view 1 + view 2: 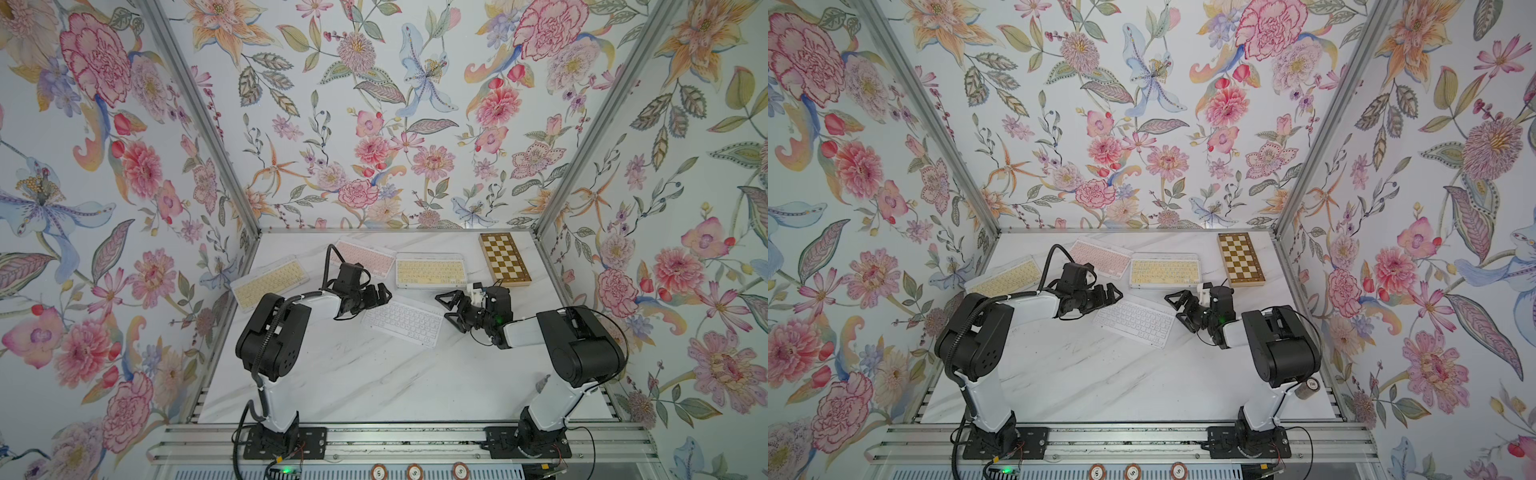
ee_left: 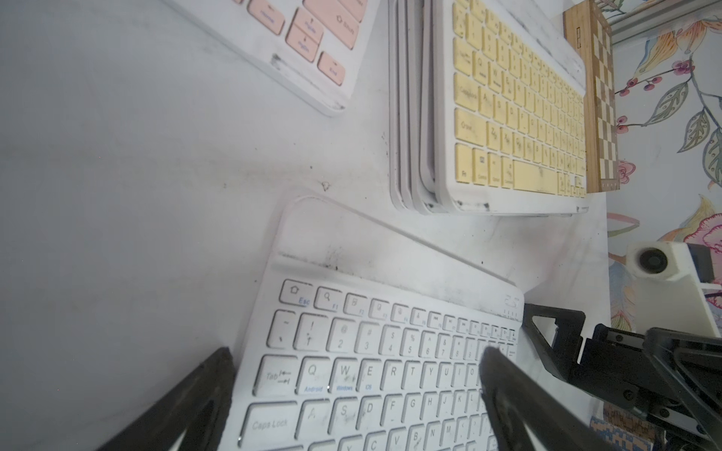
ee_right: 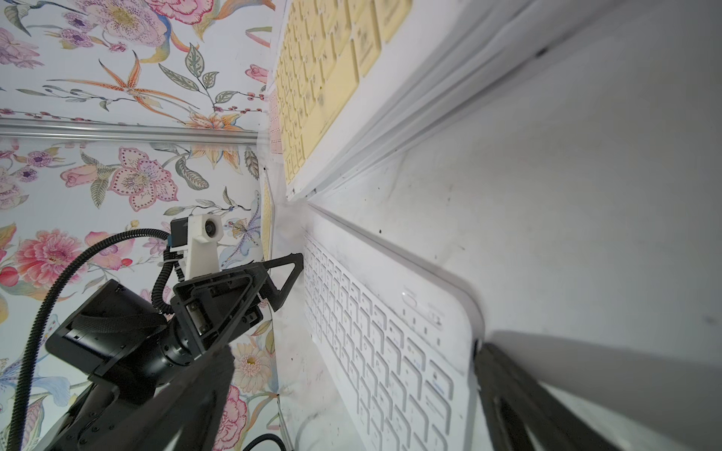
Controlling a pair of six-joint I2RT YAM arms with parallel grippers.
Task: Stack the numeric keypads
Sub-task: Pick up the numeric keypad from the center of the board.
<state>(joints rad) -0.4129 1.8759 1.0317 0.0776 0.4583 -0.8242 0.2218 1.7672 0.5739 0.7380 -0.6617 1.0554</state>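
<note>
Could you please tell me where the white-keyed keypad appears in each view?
Top view: white-keyed keypad just below centre.
Top view: likewise.
Left wrist: foreground, nearest the camera.
Right wrist: foreground too.
Shared landmark: yellow-keyed keypad stack just beyond it.

Marble table [image 1: 374, 374]; keypads [image 1: 402, 322], chessboard [image 1: 505, 258] on it

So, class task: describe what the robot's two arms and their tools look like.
The left arm and right arm have bulky black joints linked by white shells. A black ribbed hose runs along the left arm; a small green light shows on the right. The left tool and right tool have black triangular open-frame fingers. A white camera bracket sits at the right wrist.
</note>
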